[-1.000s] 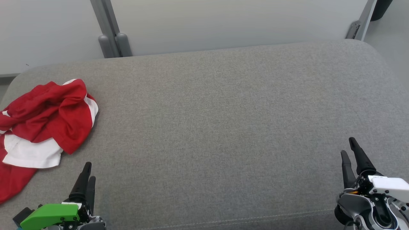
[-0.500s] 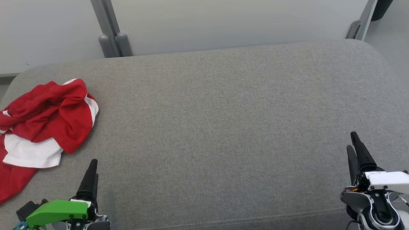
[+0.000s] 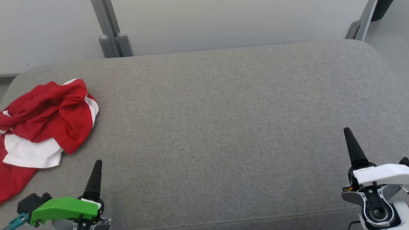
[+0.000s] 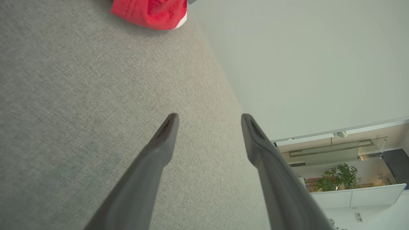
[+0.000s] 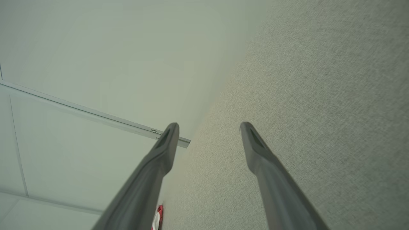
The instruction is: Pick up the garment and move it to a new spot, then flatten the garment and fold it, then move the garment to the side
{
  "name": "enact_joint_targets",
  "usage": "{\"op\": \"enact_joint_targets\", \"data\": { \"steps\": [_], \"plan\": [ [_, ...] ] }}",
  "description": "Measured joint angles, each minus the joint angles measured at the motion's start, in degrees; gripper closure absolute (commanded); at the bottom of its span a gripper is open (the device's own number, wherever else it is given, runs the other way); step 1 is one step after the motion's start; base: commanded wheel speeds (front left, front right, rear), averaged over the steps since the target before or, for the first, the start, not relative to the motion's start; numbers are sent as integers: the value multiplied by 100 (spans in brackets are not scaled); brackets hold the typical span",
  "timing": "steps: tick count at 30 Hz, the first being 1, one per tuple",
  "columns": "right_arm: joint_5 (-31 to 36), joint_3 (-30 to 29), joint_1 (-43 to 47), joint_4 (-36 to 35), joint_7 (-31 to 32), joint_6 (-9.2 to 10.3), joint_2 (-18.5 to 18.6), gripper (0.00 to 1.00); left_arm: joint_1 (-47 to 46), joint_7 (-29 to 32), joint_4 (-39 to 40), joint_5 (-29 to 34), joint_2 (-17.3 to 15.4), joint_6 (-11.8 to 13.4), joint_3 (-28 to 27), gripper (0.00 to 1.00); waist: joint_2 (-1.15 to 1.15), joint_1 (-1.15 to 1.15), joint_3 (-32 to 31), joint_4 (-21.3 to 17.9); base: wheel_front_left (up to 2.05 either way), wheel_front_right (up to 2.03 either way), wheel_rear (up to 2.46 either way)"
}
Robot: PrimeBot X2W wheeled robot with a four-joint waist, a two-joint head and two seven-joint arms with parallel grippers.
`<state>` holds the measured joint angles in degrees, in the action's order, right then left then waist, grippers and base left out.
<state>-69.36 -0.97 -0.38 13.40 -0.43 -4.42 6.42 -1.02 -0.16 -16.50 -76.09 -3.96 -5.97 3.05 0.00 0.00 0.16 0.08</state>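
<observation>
The garment (image 3: 44,124) is a crumpled red and white piece lying at the left end of the grey cushion (image 3: 223,111), partly past the left edge of the head view. Its red edge (image 4: 150,12) shows at the top of the left wrist view, and a sliver (image 5: 158,217) shows low in the right wrist view. My left gripper (image 3: 97,166) hovers near the front edge, right of and nearer than the garment, open and empty (image 4: 209,119). My right gripper (image 3: 346,134) is at the front right, far from the garment, open with nothing between its fingers (image 5: 209,127).
Behind the cushion stands a pale wall panel with a grey post (image 3: 110,35) at back left and a metal bracket (image 3: 354,28) at back right. The cushion's front seam (image 3: 255,218) runs along the bottom. A room with a plant (image 4: 335,180) shows beyond.
Both grippers have turned edge-on in the head view, each now showing one finger. The left one slid slightly right; the right one rose a little. The garment has not moved.
</observation>
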Motion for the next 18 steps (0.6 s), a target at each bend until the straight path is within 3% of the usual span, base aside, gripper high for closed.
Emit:
{"op": "enact_joint_targets", "data": {
  "steps": [18],
  "plan": [
    [1638, 512, 1, -196, -327, 209, 289, 0, -19, -361, 192, 1768, -233, 334, 352, 0, 0, 0, 0, -39, 0, 0, 0]
  ]
}}
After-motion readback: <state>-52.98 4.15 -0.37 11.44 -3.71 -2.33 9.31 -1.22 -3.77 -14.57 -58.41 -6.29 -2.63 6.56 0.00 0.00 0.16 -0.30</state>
